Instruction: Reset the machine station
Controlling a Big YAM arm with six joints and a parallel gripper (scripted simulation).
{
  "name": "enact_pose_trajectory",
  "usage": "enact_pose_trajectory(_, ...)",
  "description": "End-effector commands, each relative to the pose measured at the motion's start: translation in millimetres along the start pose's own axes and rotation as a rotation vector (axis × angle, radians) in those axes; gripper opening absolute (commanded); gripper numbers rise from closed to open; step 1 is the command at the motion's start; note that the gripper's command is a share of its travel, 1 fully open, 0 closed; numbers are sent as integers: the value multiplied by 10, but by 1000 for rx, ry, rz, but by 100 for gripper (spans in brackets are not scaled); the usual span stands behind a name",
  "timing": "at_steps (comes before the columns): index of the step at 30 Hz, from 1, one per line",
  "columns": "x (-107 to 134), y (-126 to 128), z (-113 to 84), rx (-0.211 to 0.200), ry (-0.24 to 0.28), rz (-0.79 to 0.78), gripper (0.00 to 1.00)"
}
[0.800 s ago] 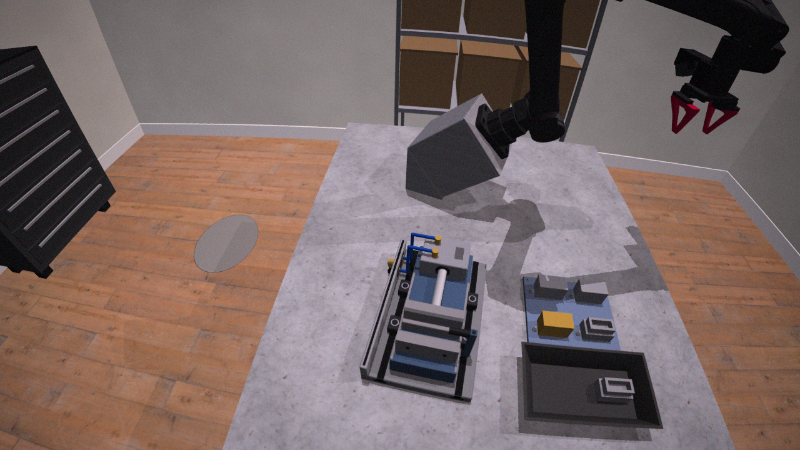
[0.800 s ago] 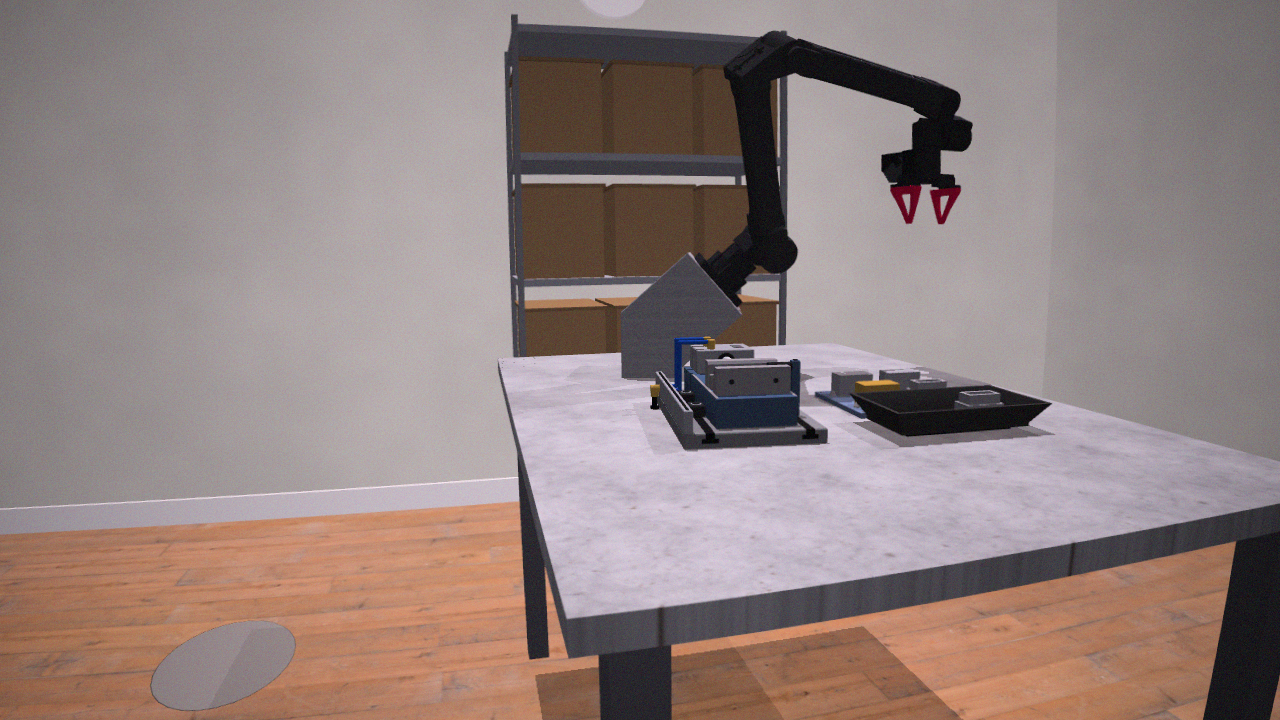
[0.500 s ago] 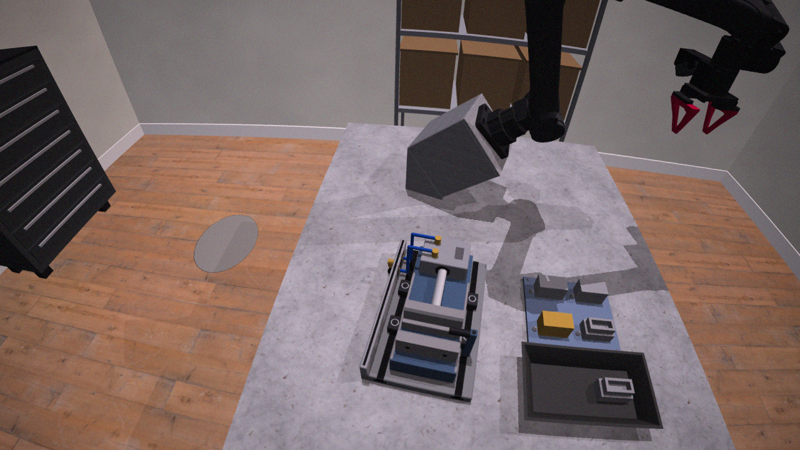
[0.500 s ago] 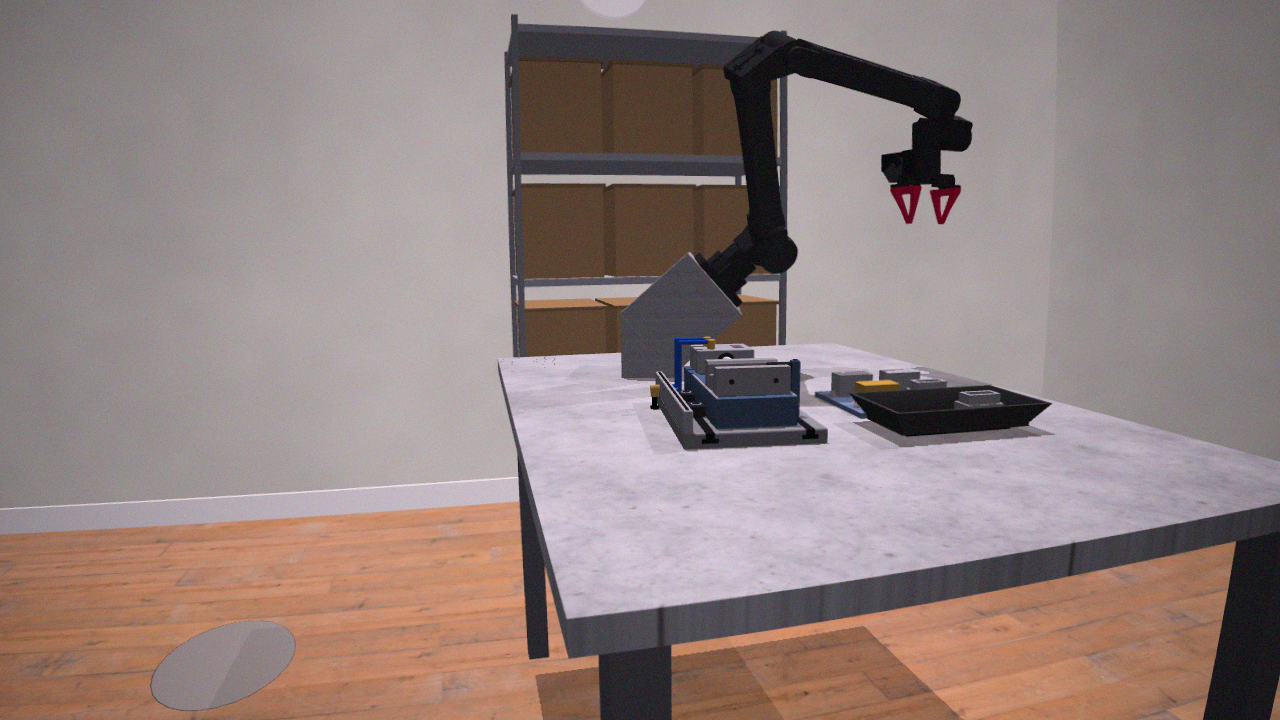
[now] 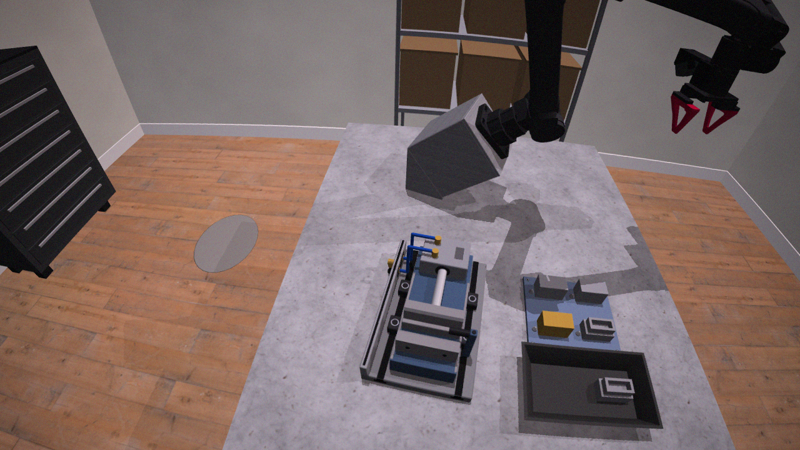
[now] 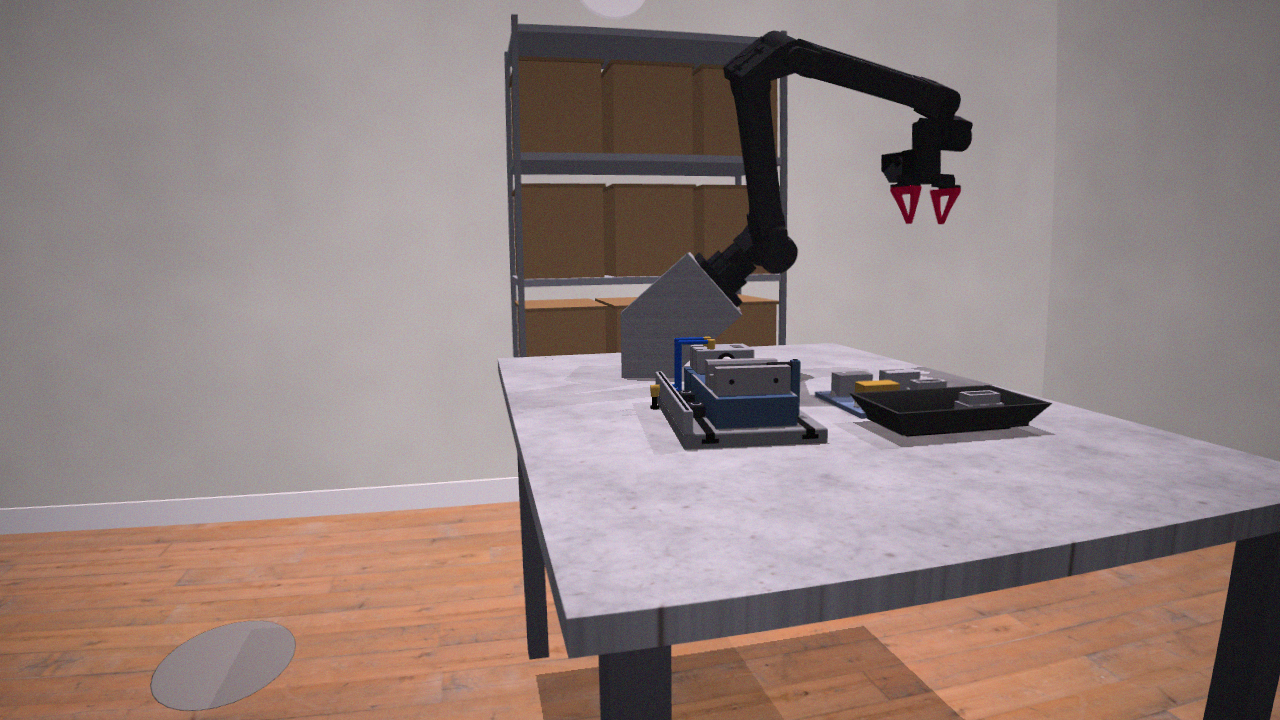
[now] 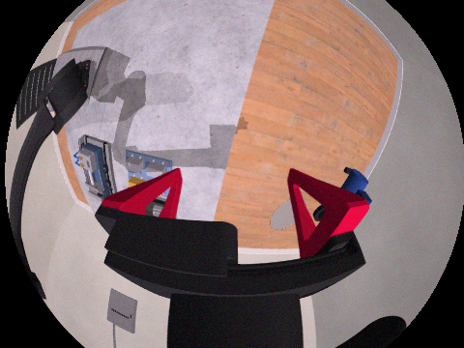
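Black outfeed tray [image 5: 581,354] [image 6: 957,419], toward the table's near right corner, holds one finished part [image 5: 614,395] [image 6: 978,403]; another finished part [image 5: 597,337] [image 6: 927,385] still needs moving there from the infeed plate [image 5: 570,306] [image 6: 834,401] [image 7: 146,158], nearer the right edge. Two gray blanks [image 5: 550,289] [image 6: 851,383] [image 7: 134,164] and one brass blank [image 5: 555,325] [image 6: 875,386] [image 7: 136,182] sit there too; the vise [image 5: 423,367] [image 6: 751,410] [image 7: 99,157] seems unloaded. My pincer [image 5: 690,132] [image 6: 925,222] [image 7: 235,174] gapes fully, gripping nothing.

Comparison of the earlier and current top and exterior views shows no discernible change in position or state. Change in the wrist view cannot be determined from the available pictures.
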State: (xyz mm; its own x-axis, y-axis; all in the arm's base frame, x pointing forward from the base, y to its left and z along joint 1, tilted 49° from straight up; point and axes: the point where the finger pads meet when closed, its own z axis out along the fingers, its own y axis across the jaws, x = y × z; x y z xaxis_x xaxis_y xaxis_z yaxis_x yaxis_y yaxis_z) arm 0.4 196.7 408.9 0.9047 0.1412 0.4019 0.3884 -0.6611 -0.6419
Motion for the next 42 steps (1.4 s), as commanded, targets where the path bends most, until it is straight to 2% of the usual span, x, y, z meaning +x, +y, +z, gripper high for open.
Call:
enact_pose_trajectory(1,13,-11,-26,7,1,4,100)
enact_pose_trajectory(10,13,-11,-26,7,1,4,100)
enact_pose_trajectory(11,59,-69,-101,27,3,14,100)
enact_pose_trajectory(18,62,-83,-19,2,5,43,100)
enact_pose_trajectory(21,69,-82,77,-27,3,77,100)
enact_pose_trajectory(25,100,-56,278,-88,-1,151,100)
enact_pose_trajectory(27,100,-56,278,-88,-1,151,100)
enact_pose_trajectory(32,239,12,613,-180,-11,304,100)
enact_pose_trajectory(37,535,177,1006,-268,-24,527,100)
enact_pose_trajectory(42,1020,457,1338,-312,-32,807,100)
